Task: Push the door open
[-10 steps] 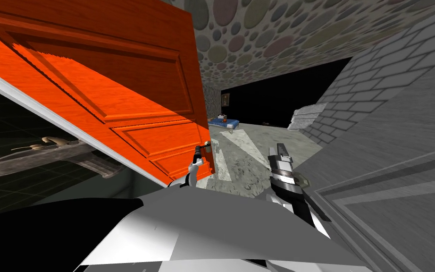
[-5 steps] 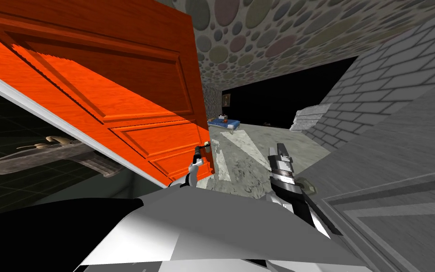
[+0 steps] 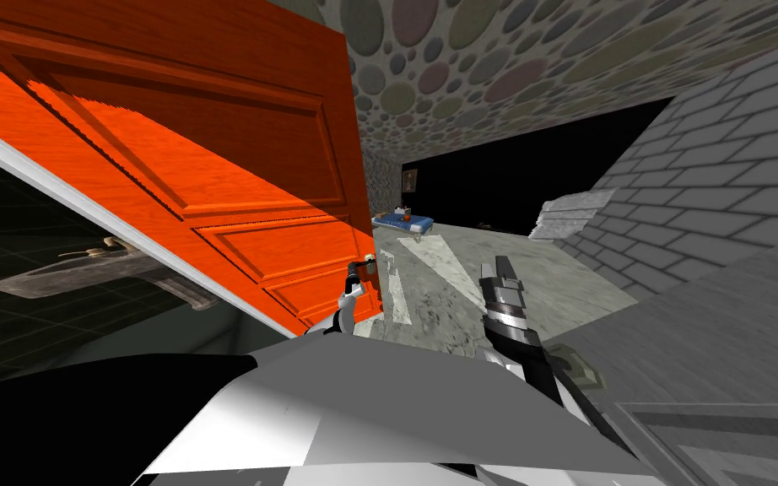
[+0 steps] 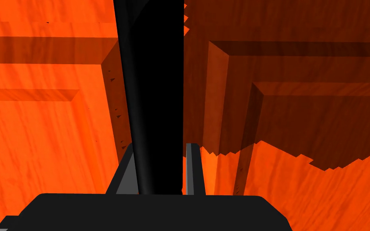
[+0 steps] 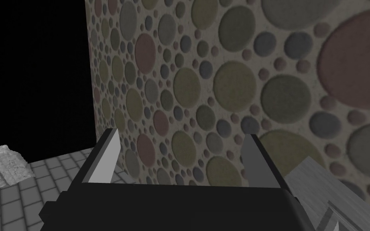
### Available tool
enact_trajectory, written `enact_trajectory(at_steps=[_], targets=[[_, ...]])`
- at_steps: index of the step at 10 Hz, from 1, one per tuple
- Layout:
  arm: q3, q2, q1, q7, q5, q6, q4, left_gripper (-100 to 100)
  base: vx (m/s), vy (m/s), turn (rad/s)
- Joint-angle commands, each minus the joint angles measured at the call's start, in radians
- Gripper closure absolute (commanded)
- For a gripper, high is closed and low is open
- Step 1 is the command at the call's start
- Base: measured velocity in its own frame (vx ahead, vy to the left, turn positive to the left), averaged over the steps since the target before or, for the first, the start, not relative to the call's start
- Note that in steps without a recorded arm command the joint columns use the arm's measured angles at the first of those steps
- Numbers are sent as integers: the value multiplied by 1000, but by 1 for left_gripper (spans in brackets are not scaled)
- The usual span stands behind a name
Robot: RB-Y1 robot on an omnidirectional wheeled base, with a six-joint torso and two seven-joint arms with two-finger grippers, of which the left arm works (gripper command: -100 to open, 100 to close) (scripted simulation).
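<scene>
We stand close to the orange panelled door point(image 3: 235, 169), which takes up the left of the head view and leans with the camera's own slant. Its free edge falls near the middle of that view. To the right of that edge a grey floor point(image 3: 463, 287) runs away towards a low blue bed point(image 3: 402, 222) by the far spotted wall point(image 3: 480, 76), with a black area point(image 3: 531, 186) beyond it. Our left hand point(image 3: 359, 272) is at the door's free edge, low down, on the door handle point(image 3: 370, 261). In the left wrist view the handle point(image 4: 156, 80) shows as a dark bar rising from between the left hand's point(image 4: 159, 145) two fingers point(image 4: 192, 168), which press its sides, so this hand is clenched on it, with the orange panels of the door point(image 4: 39, 132) just behind. Our right hand point(image 3: 504, 270) hangs over the floor to the right of the door, well apart from it and near the grey brick wall point(image 3: 716, 169). In its own wrist view the right hand point(image 5: 182, 160) is released, its fingers point(image 5: 108, 160) standing wide apart with nothing between them.
</scene>
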Motion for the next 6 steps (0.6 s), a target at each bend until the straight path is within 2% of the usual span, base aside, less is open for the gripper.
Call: enact_trajectory(at_steps=[1,3,4,5,6], targets=[[16,-15,-15,-17,1,-8,3,100,109,-78,41],[33,-29,-19,-30,2,-11,5,100,108,-116,41],[34,-31,-19,-31,2,-11,5,100,39,-114,-18],[46,-4,-21,-33,7,-33,32,100,6,-29,59],[60,13,-19,-40,9,-36,28,100,39,89,39]])
